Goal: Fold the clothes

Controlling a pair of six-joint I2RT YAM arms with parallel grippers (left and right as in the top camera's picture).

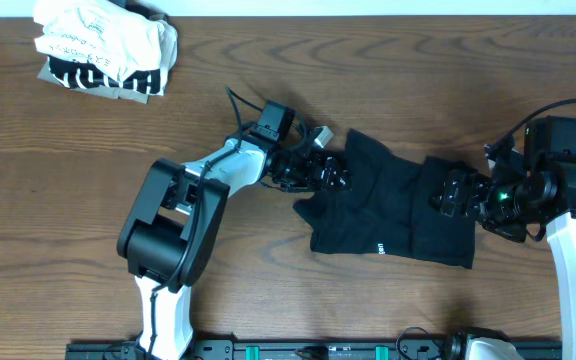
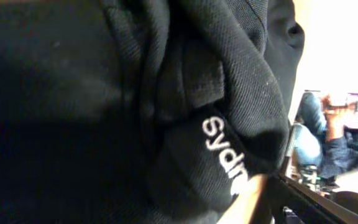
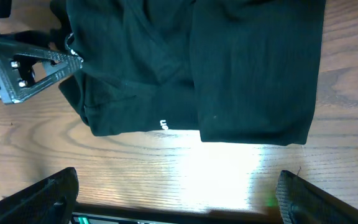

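The clothes, a black shirt point(image 1: 398, 200), lie partly folded on the wooden table, right of centre, with a small white logo point(image 1: 376, 247) near the front edge. My left gripper point(image 1: 333, 175) is at the shirt's left edge, its jaws spread, with nothing visibly pinched. In the left wrist view black fabric point(image 2: 104, 93) with white lettering point(image 2: 225, 152) fills most of the frame and hides the fingers. My right gripper point(image 1: 453, 195) hovers over the shirt's right side. In the right wrist view it point(image 3: 179, 186) stands wide open over bare wood, just in front of the shirt point(image 3: 229, 74).
A white folded bundle with black lettering point(image 1: 103, 50) sits at the table's far left corner. A black rail point(image 1: 318, 350) runs along the front edge. The left arm's metal wrist bracket point(image 3: 30, 71) shows beside the shirt in the right wrist view.
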